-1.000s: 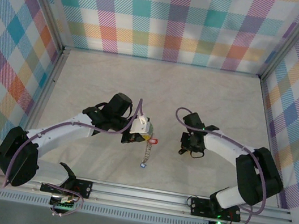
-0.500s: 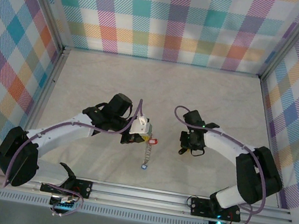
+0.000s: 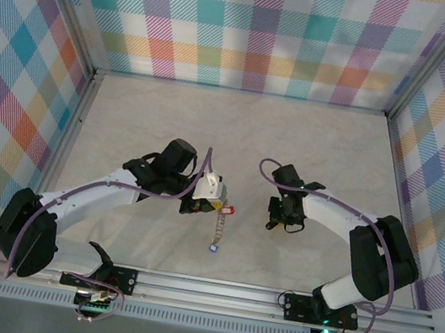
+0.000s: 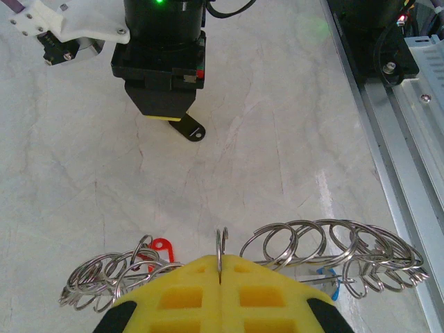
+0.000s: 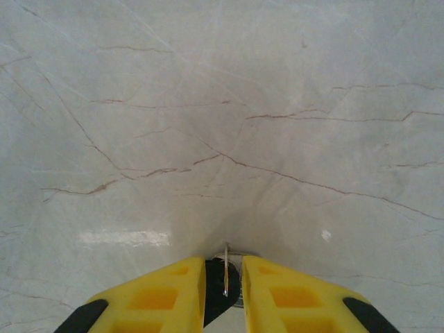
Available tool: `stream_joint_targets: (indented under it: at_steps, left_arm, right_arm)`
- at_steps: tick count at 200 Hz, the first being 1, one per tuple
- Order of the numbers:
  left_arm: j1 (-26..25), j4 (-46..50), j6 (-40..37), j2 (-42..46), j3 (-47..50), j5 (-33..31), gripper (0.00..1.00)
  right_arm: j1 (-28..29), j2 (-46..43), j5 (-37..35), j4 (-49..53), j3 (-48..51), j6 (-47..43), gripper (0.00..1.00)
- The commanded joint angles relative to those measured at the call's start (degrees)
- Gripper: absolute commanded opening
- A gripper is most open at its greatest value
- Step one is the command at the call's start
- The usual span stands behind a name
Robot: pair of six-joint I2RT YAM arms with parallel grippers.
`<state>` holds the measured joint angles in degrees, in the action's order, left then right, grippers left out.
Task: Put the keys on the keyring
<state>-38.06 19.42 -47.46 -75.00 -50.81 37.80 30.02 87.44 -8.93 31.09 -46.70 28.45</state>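
We saw the left claw (image 4: pixel 219 269) clamped on the keyring (image 4: pixel 219 243), a thin, stiff, springy wire at that frame's bottom centre, with the chain (image 4: pixel 333 243) and red key (image 4: pixel 160 245) hanging above the marbled surface (image 4: pixel 277 139). The right claw (image 5: pixel 223 263) stood narrow around the black key (image 5: pixel 225 272) at its frame's lower edge, though we could not tell whether it gripped. We judged the keys light, rigid and slick, best pinched flat with the head's hole left free.

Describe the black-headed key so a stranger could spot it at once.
On the pale marbled table, look at the right gripper, just right of centre. The black-headed key is between its yellow fingers. Its black head sets it apart from the red-headed key, which hangs by the keyring at the left gripper.
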Motion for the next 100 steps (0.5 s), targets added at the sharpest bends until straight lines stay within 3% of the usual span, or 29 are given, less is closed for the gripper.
stream_joint_targets:
  at_steps: [1,51,73,100]
  left_arm:
    - [0.1,-0.4,-0.9,0.9,-1.4,1.0,0.00]
    - [0.1,-0.6,-0.8,1.4,-1.2,0.8,0.00]
    - [0.1,0.0,-1.0,2.3,-1.7,0.6,0.00]
    - [0.1,-0.2,0.1,4.4,-2.8,0.7,0.00]
  right_arm:
    - [-0.2,-1.1,-0.6,0.8,1.3,1.3,0.16]
    - [-0.2,-1.6,-0.9,-1.0,2.2,1.1,0.00]
    - [-0.2,-5.3,-0.3,-2.5,3.3,-1.1,0.00]
    - [0.7,-13.3,4.1,-6.3,4.5,-9.9,0.00]
